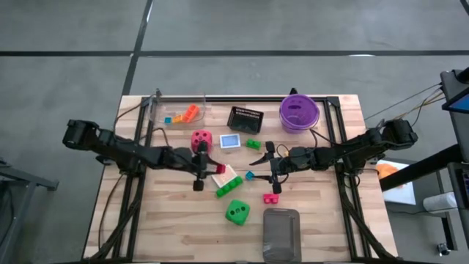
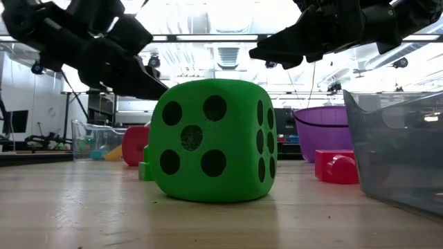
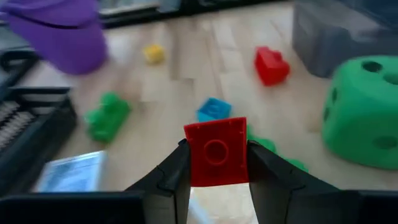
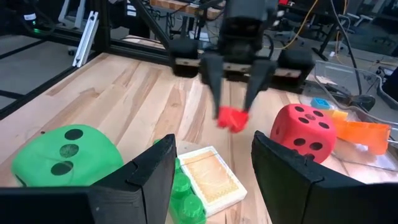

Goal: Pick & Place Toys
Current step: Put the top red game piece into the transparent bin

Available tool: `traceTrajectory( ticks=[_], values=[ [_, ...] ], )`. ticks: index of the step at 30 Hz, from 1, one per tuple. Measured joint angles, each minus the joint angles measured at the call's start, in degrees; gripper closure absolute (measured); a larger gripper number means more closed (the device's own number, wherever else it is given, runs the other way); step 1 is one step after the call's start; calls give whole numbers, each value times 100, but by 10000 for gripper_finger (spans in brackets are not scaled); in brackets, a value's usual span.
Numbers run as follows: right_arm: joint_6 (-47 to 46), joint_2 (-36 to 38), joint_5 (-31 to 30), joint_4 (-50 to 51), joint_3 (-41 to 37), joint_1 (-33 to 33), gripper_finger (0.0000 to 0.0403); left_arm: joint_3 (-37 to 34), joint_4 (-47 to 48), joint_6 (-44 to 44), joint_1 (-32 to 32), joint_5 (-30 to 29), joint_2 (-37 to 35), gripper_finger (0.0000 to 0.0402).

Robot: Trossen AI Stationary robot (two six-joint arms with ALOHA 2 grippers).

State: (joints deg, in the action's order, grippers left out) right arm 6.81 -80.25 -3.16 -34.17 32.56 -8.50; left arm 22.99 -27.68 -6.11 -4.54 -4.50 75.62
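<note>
The left gripper (image 3: 215, 163) is clamped on a red brick (image 3: 216, 151), held clear of the worktop (image 1: 176, 227) near its centre; the right wrist view shows the same brick (image 4: 232, 118) pinched between the two fingertips above the wood. The right gripper (image 1: 272, 170) hangs over the centre-right of the worktop with its jaws apart and nothing between them; it faces the left gripper.

Toy positions, high view:
- red die (image 1: 201, 139): just behind the left gripper, toward the far side;
- green die (image 1: 237, 212): near side, centre; it fills the low view (image 2: 213, 141);
- card (image 1: 229, 141): right of the red die, in front of the basket (image 1: 245, 118);
- cream card (image 1: 226, 177): between the two grippers, touching a long green brick (image 1: 229, 186);
- small green brick (image 1: 253, 144): right of the first card;
- blue brick (image 1: 250, 175): just left of the right gripper;
- second red brick (image 1: 271, 198): near side of the right gripper;
- orange brick (image 1: 190, 112) and a second blue brick (image 1: 168, 119): inside the clear tub (image 1: 176, 111) at far left.

The purple bowl (image 1: 298, 111) stands at far right; a grey bin (image 1: 281, 233) sits at the near edge, right of the green die.
</note>
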Motion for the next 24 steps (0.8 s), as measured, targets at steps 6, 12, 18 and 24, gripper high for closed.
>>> traceTrajectory(
  ticks=[6, 12, 18, 24],
  values=[
    [0, 0, 0, -11, 0, -2, 200, -505, -50, 0, 583, -963, -1026, 279],
    [0, 0, 0, -25, 0, -2, 200, -859, -44, 192, 1834, -1537, -1848, 279],
    [0, 0, 0, -46, 0, -2, 200, -957, -3, 512, 3300, -1546, -1967, 279],
    [2, 0, 1, -48, -1, -1, 200, -949, 215, 896, 4213, -1368, -1817, 272]
  ],
)
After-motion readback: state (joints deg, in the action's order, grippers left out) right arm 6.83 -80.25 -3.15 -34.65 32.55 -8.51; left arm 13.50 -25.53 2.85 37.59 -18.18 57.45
